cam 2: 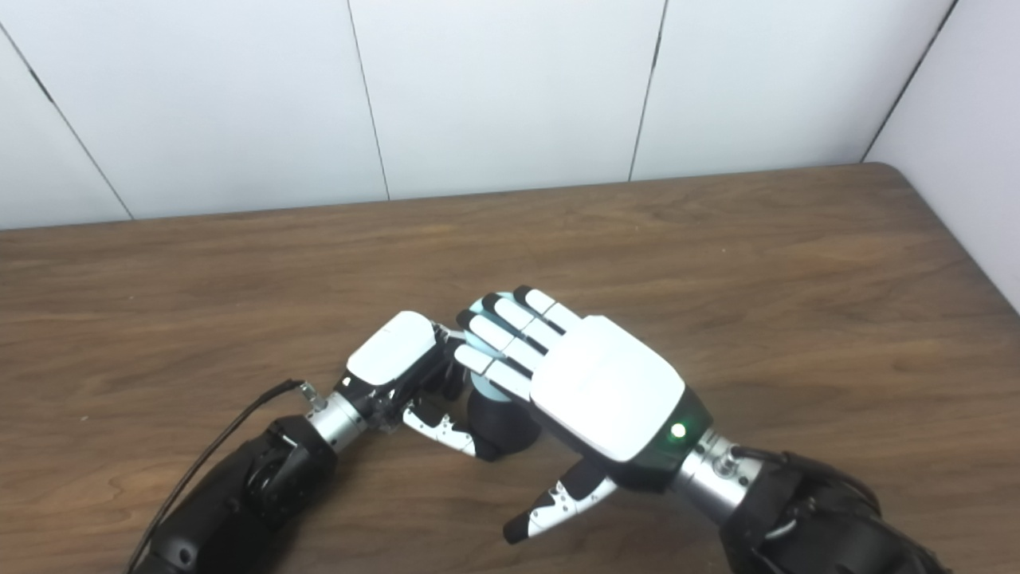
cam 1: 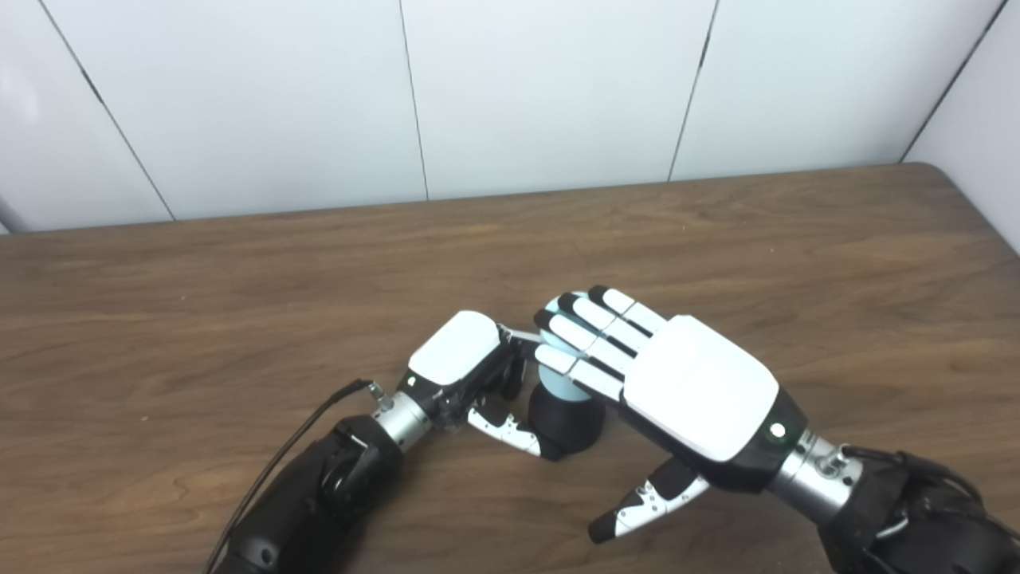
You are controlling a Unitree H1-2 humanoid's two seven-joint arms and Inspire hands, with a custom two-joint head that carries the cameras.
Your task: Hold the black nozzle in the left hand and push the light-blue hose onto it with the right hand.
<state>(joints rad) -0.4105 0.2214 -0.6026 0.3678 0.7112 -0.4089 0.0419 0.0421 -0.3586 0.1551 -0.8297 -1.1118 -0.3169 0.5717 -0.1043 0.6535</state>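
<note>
White wall panels back a brown wood-grain table [cam 1: 717, 239], where my two hands meet near the front edge. My left hand [cam 1: 466, 371] is curled around the black nozzle [cam 1: 567, 420], which stands on the tabletop, thumb against its lower side. My right hand [cam 1: 677, 383] lies flat over the light-blue hose [cam 1: 556, 375], fingers nearly straight across its top and thumb hanging free below, so it presses rather than grips. The hose sits upright on the nozzle; how deep it is seated I cannot tell. To finish well, I judge I should push straight down along the nozzle's axis, bracing firmly with the left.
</note>
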